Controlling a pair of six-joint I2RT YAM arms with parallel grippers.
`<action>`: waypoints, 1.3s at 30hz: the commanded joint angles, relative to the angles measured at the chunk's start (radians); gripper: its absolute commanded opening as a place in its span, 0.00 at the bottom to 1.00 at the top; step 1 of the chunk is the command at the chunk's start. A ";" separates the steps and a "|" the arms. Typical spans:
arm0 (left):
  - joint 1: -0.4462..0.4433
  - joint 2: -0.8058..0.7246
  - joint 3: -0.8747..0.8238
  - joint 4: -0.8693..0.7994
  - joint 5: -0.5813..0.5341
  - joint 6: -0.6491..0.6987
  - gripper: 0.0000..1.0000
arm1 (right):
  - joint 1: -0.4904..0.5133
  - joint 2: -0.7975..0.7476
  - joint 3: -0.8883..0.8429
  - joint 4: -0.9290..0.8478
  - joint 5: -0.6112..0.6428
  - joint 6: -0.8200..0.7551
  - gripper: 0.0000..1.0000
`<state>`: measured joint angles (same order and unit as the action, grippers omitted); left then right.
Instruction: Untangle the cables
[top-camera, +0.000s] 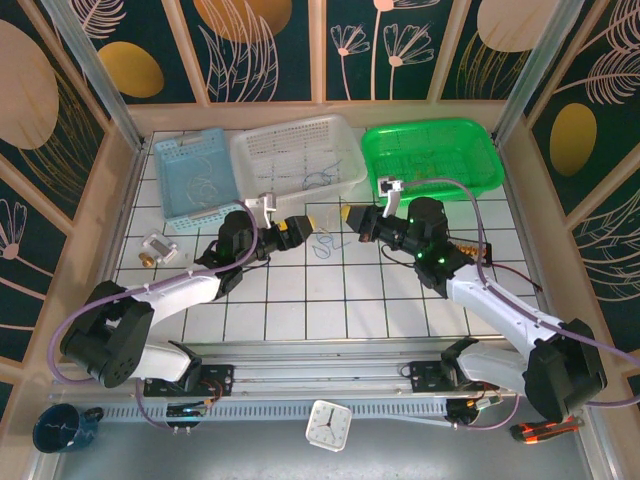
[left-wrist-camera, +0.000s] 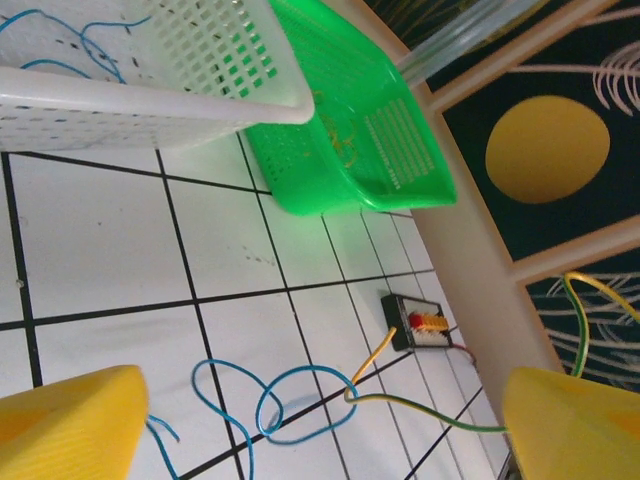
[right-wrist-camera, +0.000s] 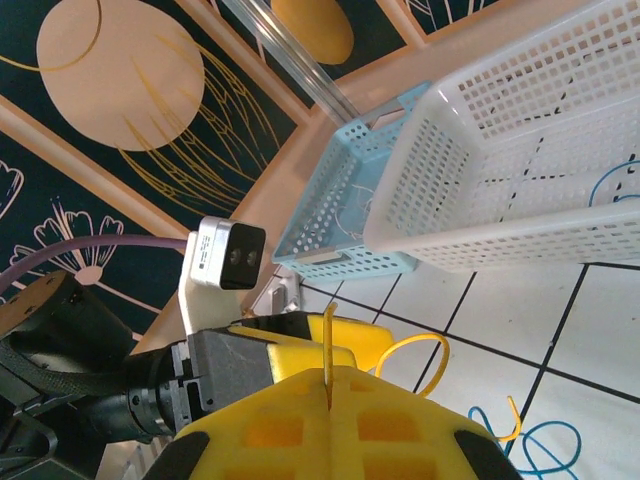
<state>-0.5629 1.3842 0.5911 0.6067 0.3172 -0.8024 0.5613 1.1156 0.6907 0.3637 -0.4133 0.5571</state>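
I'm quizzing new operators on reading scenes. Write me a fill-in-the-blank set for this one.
1. The right gripper is shut on a thin ____ wire.
2. The left gripper, near the blue cable, is ____.
3. The white basket sits between the blue basket and the ____ one.
Missing words: yellow; open; green.

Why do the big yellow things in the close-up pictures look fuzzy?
Left wrist view: the yellow fingers of the left hand sit too near the lens, so they blur, while the thin blue wire is sharp and the green plastic basket glows. Right wrist view: the right hand, pinching a thin yellow wire, is soft too. Top view: evenly lit, crisp.
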 joint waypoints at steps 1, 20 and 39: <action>0.006 -0.001 -0.010 0.023 0.041 0.131 0.78 | -0.008 0.013 0.007 0.028 0.022 0.013 0.00; 0.003 0.098 -0.046 0.055 0.108 0.248 0.73 | -0.008 0.016 0.048 0.012 0.022 0.021 0.00; -0.015 0.272 0.041 0.061 0.146 0.307 0.72 | 0.000 -0.044 0.094 0.021 -0.022 0.076 0.00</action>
<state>-0.5709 1.6371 0.6071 0.6487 0.4606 -0.5270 0.5606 1.1000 0.7418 0.3603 -0.4183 0.6147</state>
